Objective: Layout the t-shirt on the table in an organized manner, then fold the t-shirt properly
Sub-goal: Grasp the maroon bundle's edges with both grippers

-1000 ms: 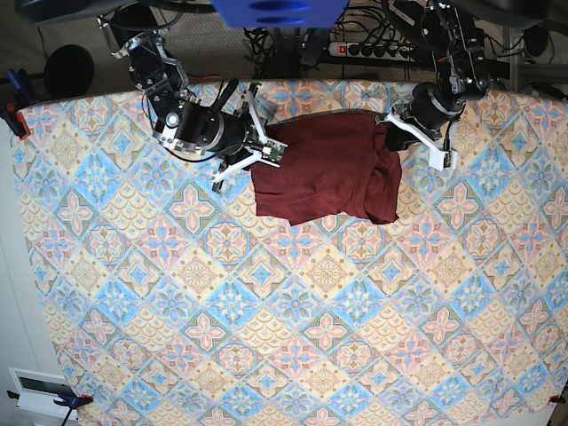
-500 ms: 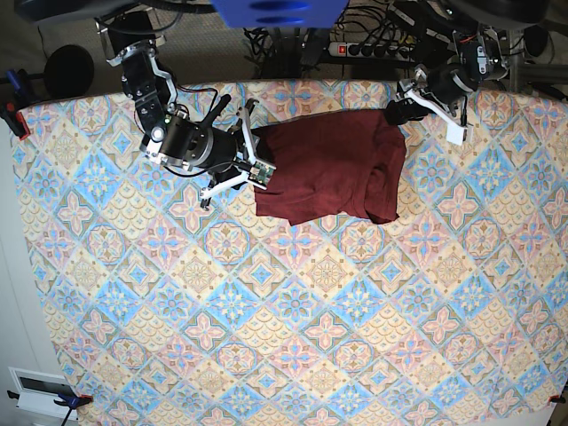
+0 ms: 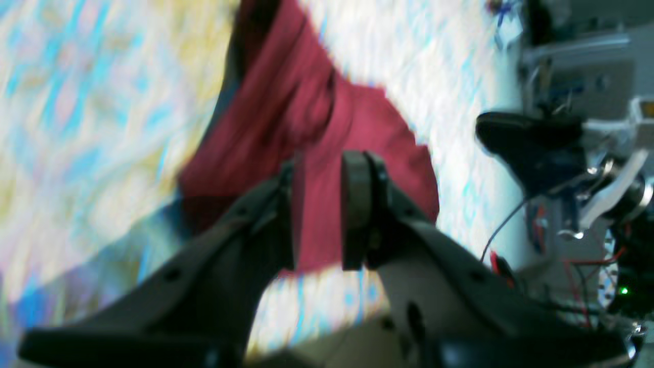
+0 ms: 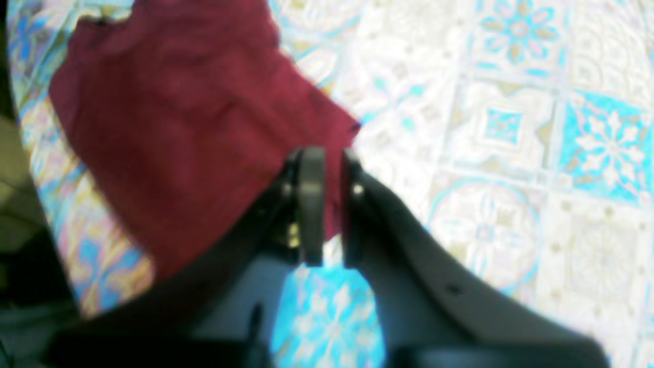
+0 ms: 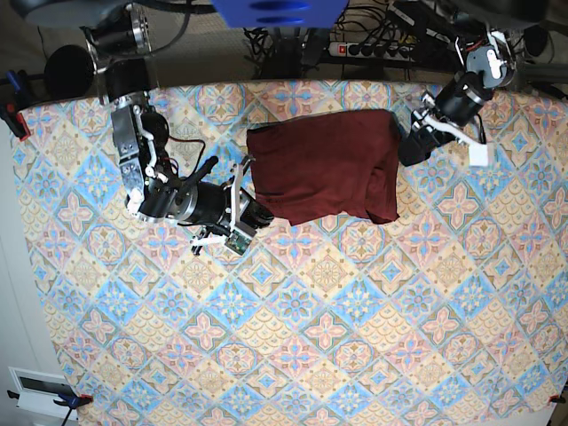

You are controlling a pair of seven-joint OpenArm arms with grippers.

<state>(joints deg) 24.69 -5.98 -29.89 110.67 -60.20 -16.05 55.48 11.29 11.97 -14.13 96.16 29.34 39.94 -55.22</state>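
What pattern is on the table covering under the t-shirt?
Diamond tiles with floral motifs in pastel blue, pink and cream on the table, clearest in the base view; the t-shirt is plain maroon.

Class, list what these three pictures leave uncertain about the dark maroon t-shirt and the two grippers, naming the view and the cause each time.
- Left wrist view: motion blur; whether the left gripper pinches the dark maroon knit t-shirt is unclear.
- Right wrist view: blur; the right gripper has cloth in its narrow gap, grip uncertain.
- Base view: sleeves and collar are hidden in the t-shirt's own folds; fingertips too small.
- The pastel diamond-tile table is cut off by the edges.
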